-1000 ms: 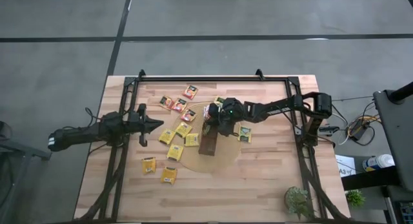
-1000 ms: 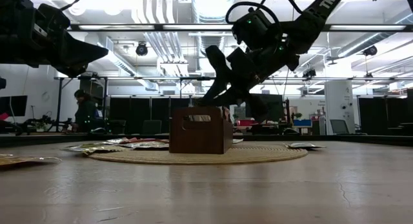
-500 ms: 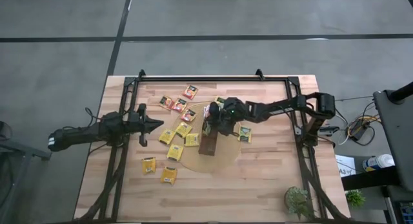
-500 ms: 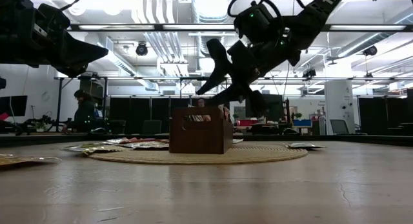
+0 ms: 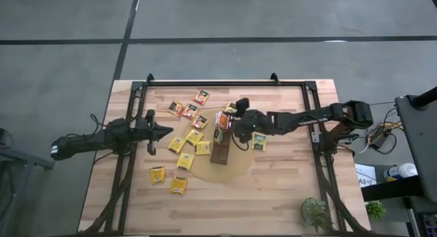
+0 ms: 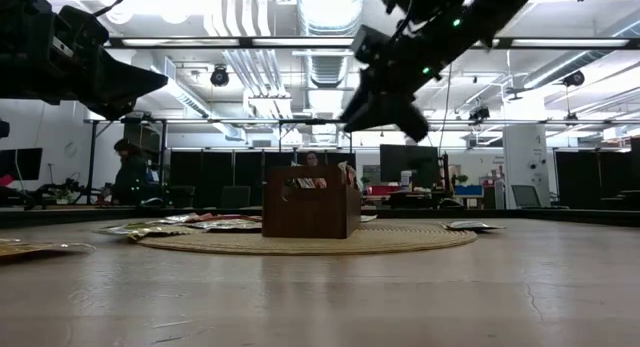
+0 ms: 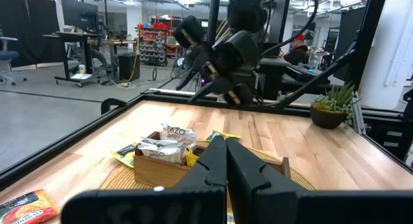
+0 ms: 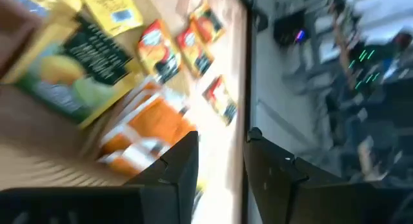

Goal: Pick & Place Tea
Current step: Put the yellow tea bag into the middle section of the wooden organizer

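Worktop (image 5: 273,189): pale wood planks, matt, visible grain. Tray (image 5: 220,154): dark-brown wood, smooth. Round mat (image 5: 235,167): tan woven fibre, rough. Tea sachets (image 5: 178,186): printed paper, slight sheen. Frame (image 5: 212,82): black metal. Fingers (image 7: 242,169): matt black.

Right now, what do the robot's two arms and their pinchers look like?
Both arms are dark, almost black, thin and jointed like bendy sticks. The left gripper tapers to a sharp point. The right gripper has two flat dark fingers with blocky ends. Small green lights glow on the right arm, black cables loop along it, and white letters show near its upper end.
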### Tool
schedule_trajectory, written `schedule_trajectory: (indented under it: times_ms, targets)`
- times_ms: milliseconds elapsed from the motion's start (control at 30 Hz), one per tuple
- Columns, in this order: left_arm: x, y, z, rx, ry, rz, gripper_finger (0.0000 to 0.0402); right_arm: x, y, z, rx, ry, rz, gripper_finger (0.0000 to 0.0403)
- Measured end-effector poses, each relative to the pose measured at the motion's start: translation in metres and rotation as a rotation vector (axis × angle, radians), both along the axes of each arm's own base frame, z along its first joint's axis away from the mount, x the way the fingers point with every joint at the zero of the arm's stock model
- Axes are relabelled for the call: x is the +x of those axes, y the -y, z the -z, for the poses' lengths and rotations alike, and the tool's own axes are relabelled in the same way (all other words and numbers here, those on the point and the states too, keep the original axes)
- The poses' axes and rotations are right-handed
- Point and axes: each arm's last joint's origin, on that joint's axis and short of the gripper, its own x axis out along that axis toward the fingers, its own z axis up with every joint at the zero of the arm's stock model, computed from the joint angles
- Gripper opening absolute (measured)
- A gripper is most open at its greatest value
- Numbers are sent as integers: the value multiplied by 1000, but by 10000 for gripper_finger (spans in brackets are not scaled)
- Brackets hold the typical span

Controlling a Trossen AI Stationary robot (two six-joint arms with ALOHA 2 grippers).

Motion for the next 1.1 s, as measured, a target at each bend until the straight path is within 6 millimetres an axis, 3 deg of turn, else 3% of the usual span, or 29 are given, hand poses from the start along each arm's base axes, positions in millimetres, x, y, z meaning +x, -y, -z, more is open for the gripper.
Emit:
schedule_trajectory:
  times_ms: [467, 667, 867, 1100]
  targets:
    - [0, 0, 0, 0, 0, 0, 0, -58, -32, 0, 537, -148, 417, 119]
    - [0, 0, 0, 0, -1, 0, 0, -64, -40, 4, 845, -277, 408, 129]
    - [0, 0, 0, 0, -1, 0, 0, -68, -41, 6, 870, -334, 413, 142]
    - [0, 0, 0, 0, -1, 0, 0, -72, -42, 25, 841, -507, 473, 168]
